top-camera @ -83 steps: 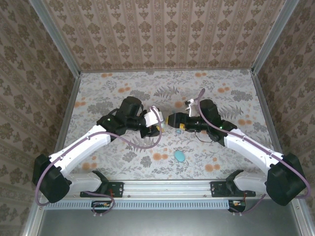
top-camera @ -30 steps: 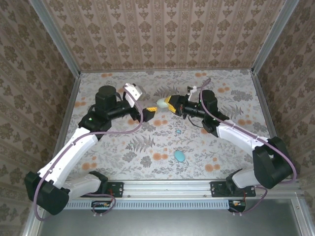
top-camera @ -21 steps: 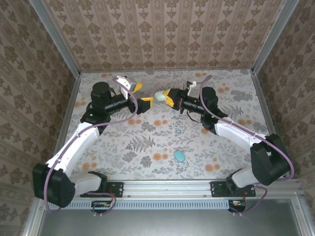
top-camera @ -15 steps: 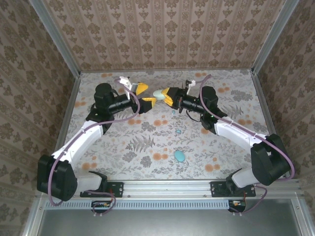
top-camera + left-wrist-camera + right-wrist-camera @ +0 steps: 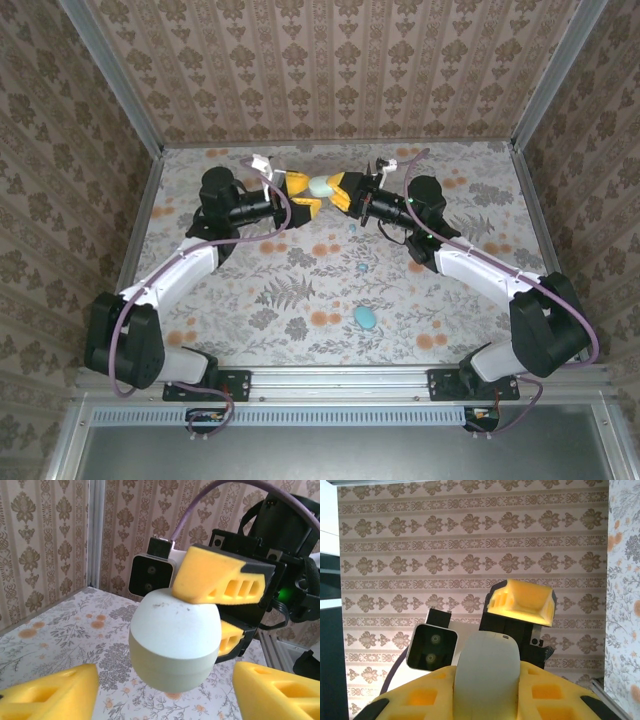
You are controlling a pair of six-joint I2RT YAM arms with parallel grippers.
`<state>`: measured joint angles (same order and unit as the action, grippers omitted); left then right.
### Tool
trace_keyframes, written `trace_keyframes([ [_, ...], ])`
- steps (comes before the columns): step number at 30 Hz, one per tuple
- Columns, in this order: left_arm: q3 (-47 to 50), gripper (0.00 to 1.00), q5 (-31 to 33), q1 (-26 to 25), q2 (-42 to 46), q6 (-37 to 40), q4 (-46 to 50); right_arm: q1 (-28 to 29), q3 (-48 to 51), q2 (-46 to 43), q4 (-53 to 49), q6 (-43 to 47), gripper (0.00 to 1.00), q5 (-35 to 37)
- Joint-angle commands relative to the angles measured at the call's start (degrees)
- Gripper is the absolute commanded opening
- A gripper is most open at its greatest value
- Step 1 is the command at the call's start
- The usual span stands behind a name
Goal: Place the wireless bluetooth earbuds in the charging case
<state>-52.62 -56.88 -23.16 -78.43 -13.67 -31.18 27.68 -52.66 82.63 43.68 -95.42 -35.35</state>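
My right gripper (image 5: 337, 189) is shut on the pale green oval charging case (image 5: 322, 186), held up above the far middle of the table. In the right wrist view the case (image 5: 487, 672) sits between my yellow fingers (image 5: 415, 695). My left gripper (image 5: 303, 194) faces it from the left, open, and in the left wrist view its yellow pads (image 5: 50, 695) stand on either side of the case (image 5: 175, 640) with gaps. Two tiny teal earbuds lie on the table, one (image 5: 352, 229) under the grippers, the other (image 5: 362, 268) nearer me.
A blue oval (image 5: 365, 318) lies near the front middle of the floral table (image 5: 250, 300). Patterned walls close in the back (image 5: 330, 70) and both sides. The left wrist camera housing (image 5: 432, 647) sits close behind the case.
My left gripper swung right and up to the case, and its jaws have widened around it. My right gripper lifted the case slightly toward the back after closing on it.
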Motion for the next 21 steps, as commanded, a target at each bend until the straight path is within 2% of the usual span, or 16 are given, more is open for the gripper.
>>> trace_keyframes([
  [1,-0.81,0.64,-2.92,-0.13,-0.58,-1.08,-3.83,0.53,-0.94,0.64,3.01,-1.53,0.26,-1.46],
  [13,-2.13,0.62,-3.83,0.04,-0.78,-1.53,-4.69,1.15,-1.01,0.61,3.08,-1.71,0.26,-2.26],
  [21,-2.46,0.53,-4.2,-0.02,-1.11,-2.17,-5.38,1.41,-0.87,0.76,3.42,-2.01,0.26,-2.29],
])
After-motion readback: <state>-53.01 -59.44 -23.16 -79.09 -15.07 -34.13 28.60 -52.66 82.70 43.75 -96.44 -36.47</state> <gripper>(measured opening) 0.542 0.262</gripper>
